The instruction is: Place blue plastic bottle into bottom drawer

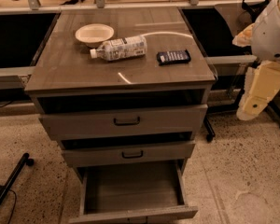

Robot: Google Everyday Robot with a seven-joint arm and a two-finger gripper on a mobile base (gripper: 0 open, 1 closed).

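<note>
Bottle (117,48) lies on its side, back-centre of tabletop by the bowl (94,34). Long axis approx left-right, cap twd left edge. Gripper (256,94) hangs beyond the right edge, so bottle sits well apart to its left. Spread or pinched: spread. Bottom drawer (130,192) pulled out.

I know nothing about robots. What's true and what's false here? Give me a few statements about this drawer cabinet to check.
1. The blue plastic bottle lies on its side on the cabinet top. True.
2. The bottom drawer is shut. False: it is pulled out.
3. The gripper holds the bottle. False: it hangs to the right, off the cabinet top, apart from the bottle.
4. A bowl stands beside the bottle's cap. True.
</note>
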